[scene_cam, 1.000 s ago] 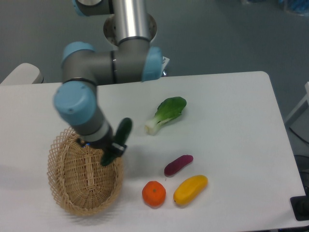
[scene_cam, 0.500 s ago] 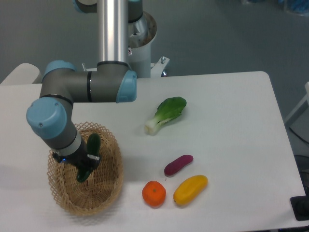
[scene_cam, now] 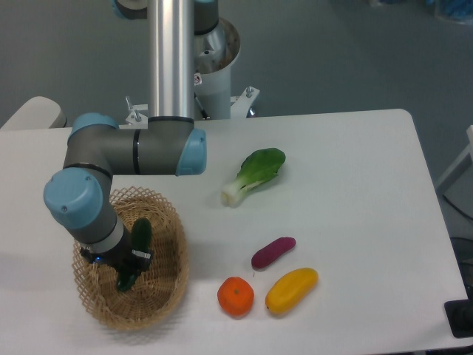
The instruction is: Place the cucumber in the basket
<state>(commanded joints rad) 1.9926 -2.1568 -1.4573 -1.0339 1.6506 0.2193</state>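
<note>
You have one basket [scene_cam: 148,296] on the table [scene_cam: 355,185], and every other count is given relative to it. Inside the basket: one cucumber [scene_cam: 136,250]. To the right of the basket, on the table: one bok choy [scene_cam: 255,174], one purple sweet potato [scene_cam: 273,252], one orange [scene_cam: 235,296] and one yellow mango [scene_cam: 291,290]. That gives you five produce items in total, one of each kind, plus one container. One robot arm [scene_cam: 126,151] reaches over the basket
</note>
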